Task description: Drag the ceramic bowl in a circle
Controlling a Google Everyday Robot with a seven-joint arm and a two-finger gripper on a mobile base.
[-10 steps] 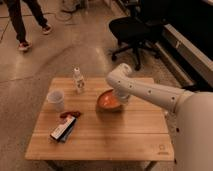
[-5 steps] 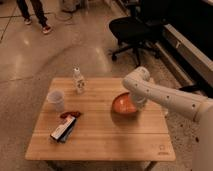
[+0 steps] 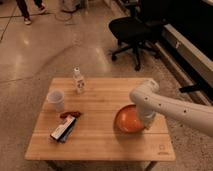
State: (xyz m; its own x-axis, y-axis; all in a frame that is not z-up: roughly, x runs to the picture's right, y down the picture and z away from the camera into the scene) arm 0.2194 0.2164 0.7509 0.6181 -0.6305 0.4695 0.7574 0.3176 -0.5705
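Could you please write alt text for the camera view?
The robot's gripper is shut on the right rim of an orange bowl, on the right of the wooden table. A cup, bottle and packet sit left.

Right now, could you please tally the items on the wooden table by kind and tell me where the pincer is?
Ceramic bowl: 1
Plastic cup: 1
Small bottle: 1
Packets: 2 (reddish packet, blue-white packet)
Total: 5
Pincer: shut on the bowl's right rim.
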